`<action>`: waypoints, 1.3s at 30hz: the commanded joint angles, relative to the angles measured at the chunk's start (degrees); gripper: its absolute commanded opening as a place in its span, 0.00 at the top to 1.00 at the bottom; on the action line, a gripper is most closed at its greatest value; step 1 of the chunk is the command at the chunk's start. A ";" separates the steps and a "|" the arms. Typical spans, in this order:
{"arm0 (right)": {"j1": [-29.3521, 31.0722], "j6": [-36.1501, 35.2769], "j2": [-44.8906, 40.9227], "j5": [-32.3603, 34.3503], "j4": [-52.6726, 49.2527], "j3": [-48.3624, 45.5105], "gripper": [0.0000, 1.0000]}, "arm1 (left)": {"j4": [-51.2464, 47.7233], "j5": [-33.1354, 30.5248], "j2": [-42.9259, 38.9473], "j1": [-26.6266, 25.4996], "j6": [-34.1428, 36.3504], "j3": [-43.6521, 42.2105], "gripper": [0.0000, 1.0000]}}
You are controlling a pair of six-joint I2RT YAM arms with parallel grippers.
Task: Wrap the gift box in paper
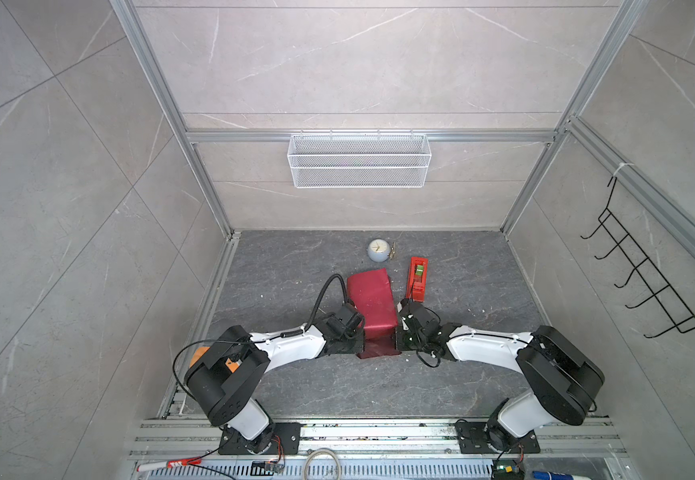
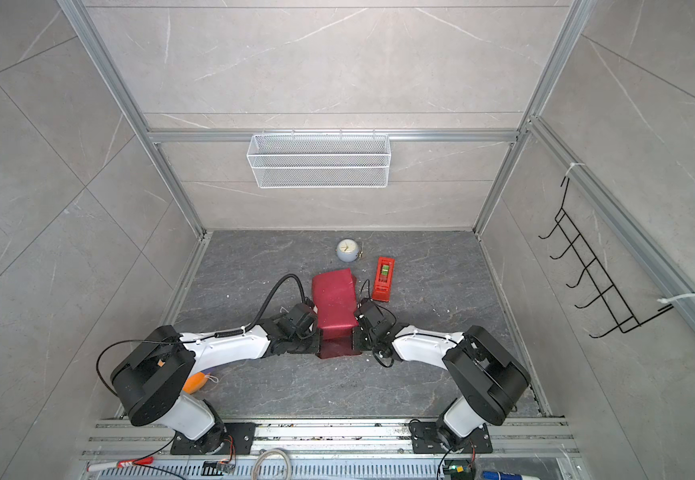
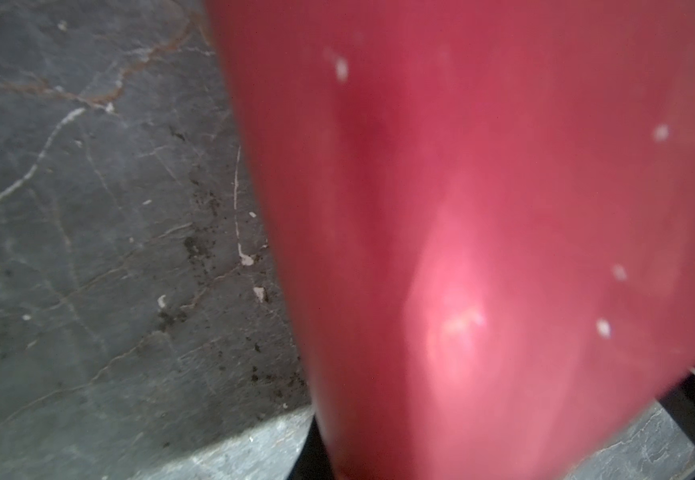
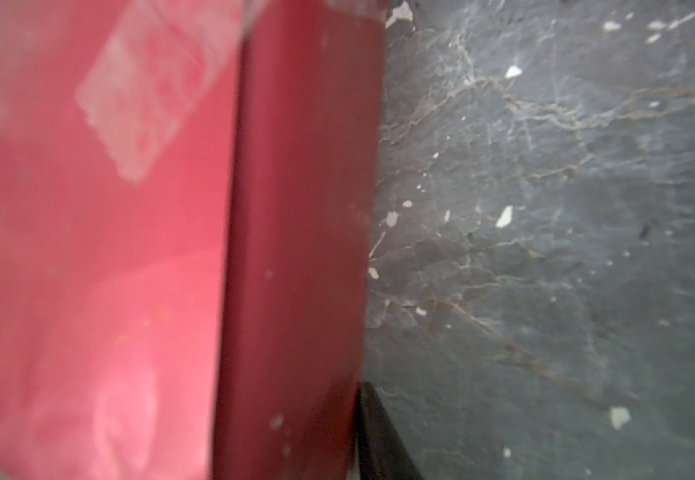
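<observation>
Clamping fully shut, apparently on the paper [image 1: 373, 299], the left gripper [image 1: 356, 345] is sitting at its left side, midway across the bench [image 1: 483, 332]. The paper is draping over the gift box, hiding it. The right gripper [image 1: 400, 343] is sitting just beside its right side; it is part open.

A thin dark maroon paper sheet [image 1: 373, 303], shiny red on its other side, sits mid-table [image 1: 296, 386], folded over a hidden boxy form. One flap reaches toward the table's near edge.
</observation>
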 commanded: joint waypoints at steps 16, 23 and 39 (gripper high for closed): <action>1.00 1.14 -3.09 1.43 -3.67 -0.93 0.75 | -2.22 -0.66 0.46 -0.22 -0.97 2.49 1.00; 1.00 2.03 -1.16 2.31 -2.27 0.44 0.88 | -2.46 -0.83 0.42 -0.21 -0.97 2.46 1.00; 1.35 4.11 -4.64 1.88 -3.54 -3.52 0.76 | -3.27 -1.20 0.00 -0.18 -1.23 2.67 1.00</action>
